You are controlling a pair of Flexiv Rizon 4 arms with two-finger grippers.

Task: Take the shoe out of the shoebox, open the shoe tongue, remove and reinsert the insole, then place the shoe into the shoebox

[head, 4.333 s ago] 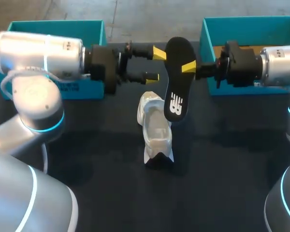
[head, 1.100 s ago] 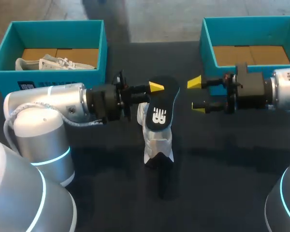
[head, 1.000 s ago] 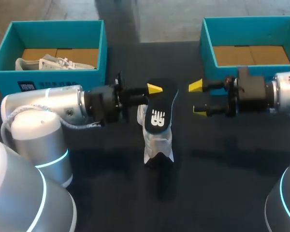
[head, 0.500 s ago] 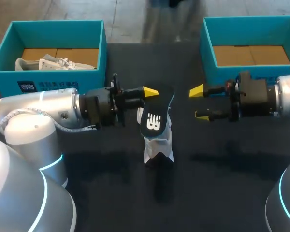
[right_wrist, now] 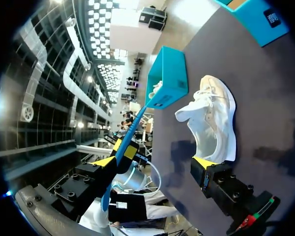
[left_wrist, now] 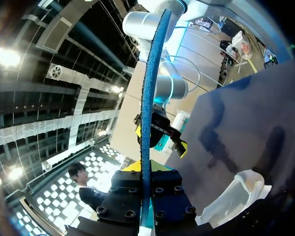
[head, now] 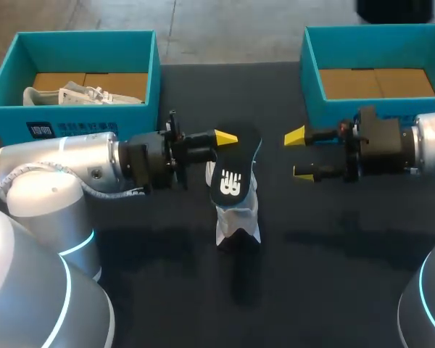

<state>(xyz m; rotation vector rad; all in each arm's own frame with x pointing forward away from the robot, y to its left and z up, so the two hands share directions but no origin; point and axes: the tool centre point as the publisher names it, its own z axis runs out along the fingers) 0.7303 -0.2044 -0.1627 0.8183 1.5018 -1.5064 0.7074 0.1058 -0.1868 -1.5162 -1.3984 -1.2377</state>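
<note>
Thin, flat black insole [head: 232, 170] hides far end of white shoe [head: 237, 214]. Left gripper [head: 219, 145] clamps insole; right gripper [head: 299, 154] released, empty.

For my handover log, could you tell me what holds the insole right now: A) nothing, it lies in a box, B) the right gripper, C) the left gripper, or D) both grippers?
C: the left gripper is shut on the insole above the shoe; the right gripper is open, apart from it.
</note>
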